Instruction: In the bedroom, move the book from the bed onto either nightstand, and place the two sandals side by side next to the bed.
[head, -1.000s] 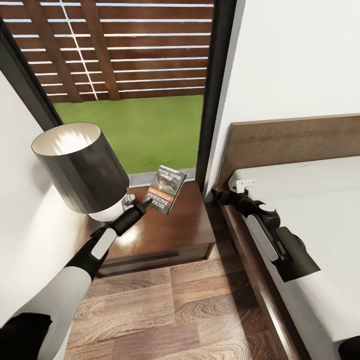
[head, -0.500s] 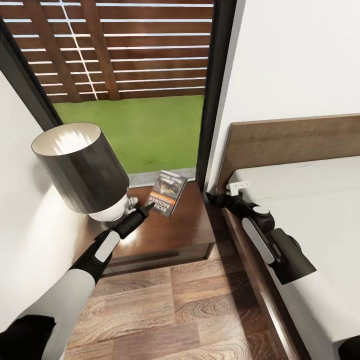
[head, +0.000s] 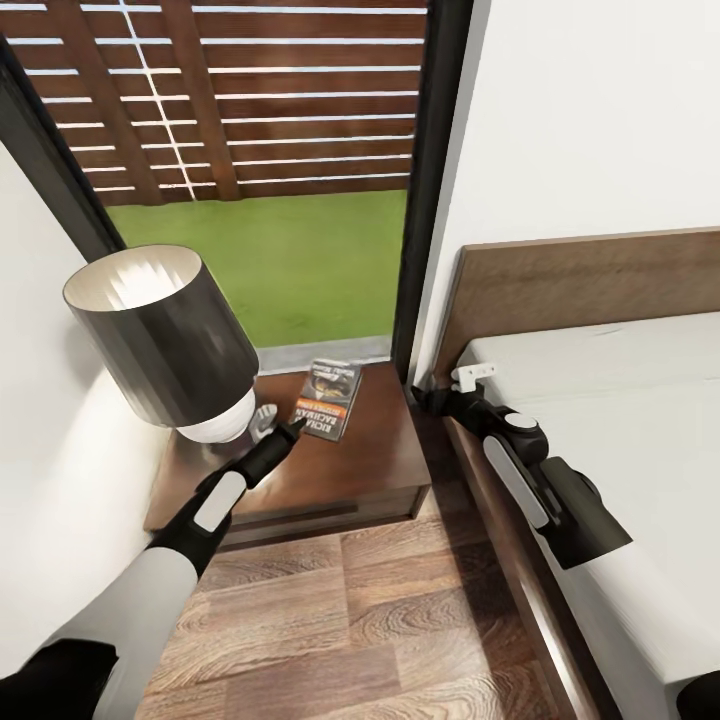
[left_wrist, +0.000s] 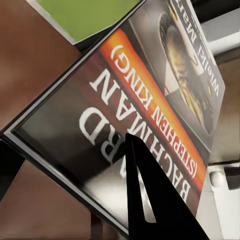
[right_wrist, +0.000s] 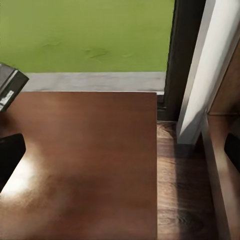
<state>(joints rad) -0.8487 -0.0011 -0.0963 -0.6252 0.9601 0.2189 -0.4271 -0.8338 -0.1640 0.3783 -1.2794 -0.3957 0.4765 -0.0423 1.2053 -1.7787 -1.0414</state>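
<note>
a: status, largest item first.

b: bed (head: 640, 400) at the right, headboard against the wall. window (head: 270, 150) ahead. nightstand (head: 340, 460) sits between window and bed, with a lamp (head: 165, 340) on its left part.

a: where is the book?

b: book (head: 326, 400) is over the nightstand's rear half, just beside the lamp. the left gripper (head: 290, 428) has its near edge. in the left wrist view the cover (left_wrist: 145, 100) runs tilted and one dark finger (left_wrist: 150, 200) lies across it, so the fingers are clamped on the book. whether its far edge touches the wood cannot be told.

a: right arm?

b: right gripper (head: 425, 392) hangs at the bed's corner, beside the nightstand. finger spacing cannot be told from these views.

a: procedure for the step in hand?

b: judged as placement. lower until the book lies flat on the top, clear of the lamp base and away from the edges. part the fingers only when it is supported, then withdraw along the finger line so the cover is not dragged. sandals come after.
</note>
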